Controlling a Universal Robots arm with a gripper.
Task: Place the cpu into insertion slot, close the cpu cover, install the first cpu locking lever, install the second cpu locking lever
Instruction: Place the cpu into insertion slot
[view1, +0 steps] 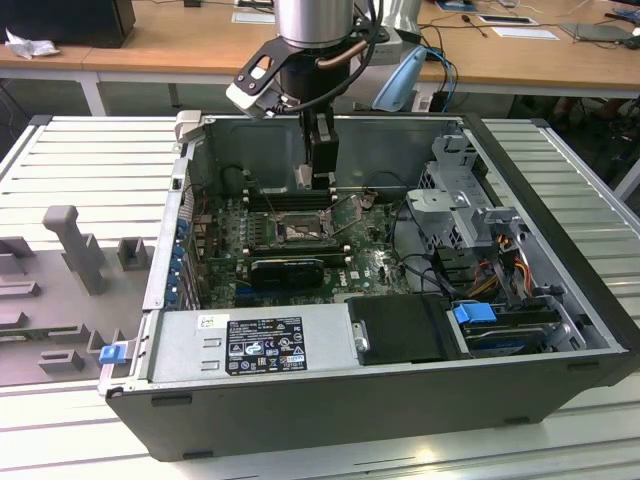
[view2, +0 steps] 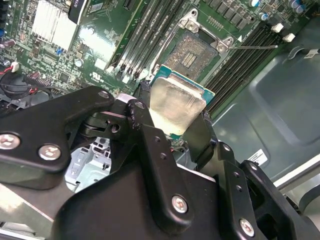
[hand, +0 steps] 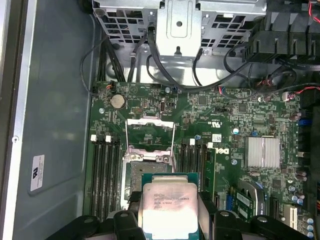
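Aloft, cpu (view2: 177, 102) clear above insertion slot (view2: 192, 50)

Bright, even light fell on the scene. In the second wrist view, glare washed the cpu (view2: 177, 102) and the heatsink (view2: 52, 25); the case (view1: 400, 400) lay darker inside, softly shadowed.

A long wooden desk (view1: 180, 40) stands behind the grey ribbed metal table (view1: 90, 160); white papers (view1: 525, 32) lie on the desk.
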